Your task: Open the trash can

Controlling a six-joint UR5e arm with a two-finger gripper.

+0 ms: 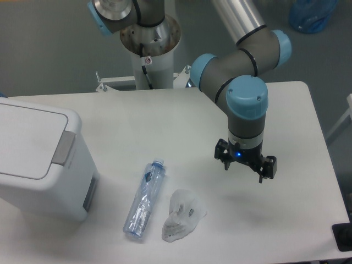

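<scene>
White counter [165,121] carries the white plastic trash can [38,159] at its nine o'clock edge, lid down flat, its grey button [65,147] and grey side panel [89,193] facing three o'clock and its long axis running roughly twelve to six. The arm's fingers [245,166] hang spread apart and empty above the counter, well apart from the can, which lies at their nine o'clock. Between them, toward six o'clock, a clear bottle [144,199] lies with its cap toward twelve beside a crumpled clear plastic piece [181,215].
</scene>
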